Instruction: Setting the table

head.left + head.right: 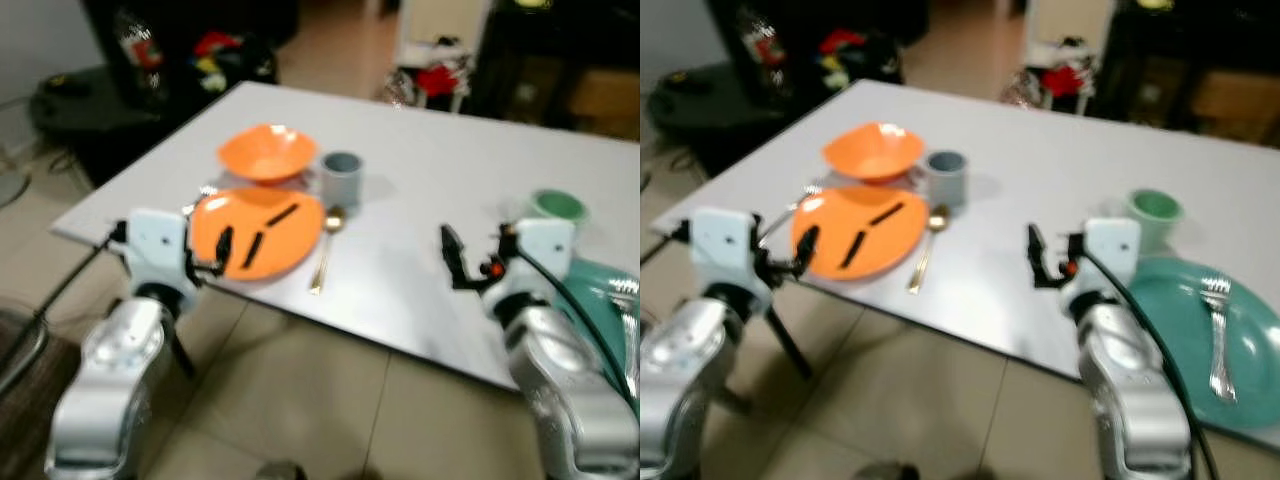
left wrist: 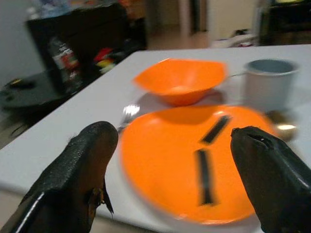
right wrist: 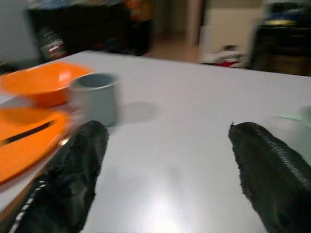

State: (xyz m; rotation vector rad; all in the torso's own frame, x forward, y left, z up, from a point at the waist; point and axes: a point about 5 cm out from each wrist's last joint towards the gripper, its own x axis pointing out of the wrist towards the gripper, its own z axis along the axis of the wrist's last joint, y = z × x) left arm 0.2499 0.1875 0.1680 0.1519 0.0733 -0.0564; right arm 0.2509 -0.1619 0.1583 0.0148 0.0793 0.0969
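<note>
An orange plate [image 1: 262, 240] with two black marks lies near the white table's [image 1: 400, 280] front left edge. Behind it stand an orange bowl [image 1: 266, 153] and a grey cup [image 1: 341, 177]. A gold spoon [image 1: 325, 250] lies at the plate's right and a silver utensil [image 2: 129, 111] at its left. On the right are a green cup [image 1: 557, 206] and a teal plate [image 1: 1180, 310] bearing a fork [image 1: 1218, 330]. My left gripper [image 1: 212, 255] hovers open at the orange plate's near rim. My right gripper [image 1: 470, 262] is open over bare table, left of the green cup.
Dark furniture [image 1: 150, 60] with a bottle and red items stands behind the table on the left. A white stand [image 1: 435, 60] with red things is at the back. Tiled floor [image 1: 320, 400] runs below the table's front edge.
</note>
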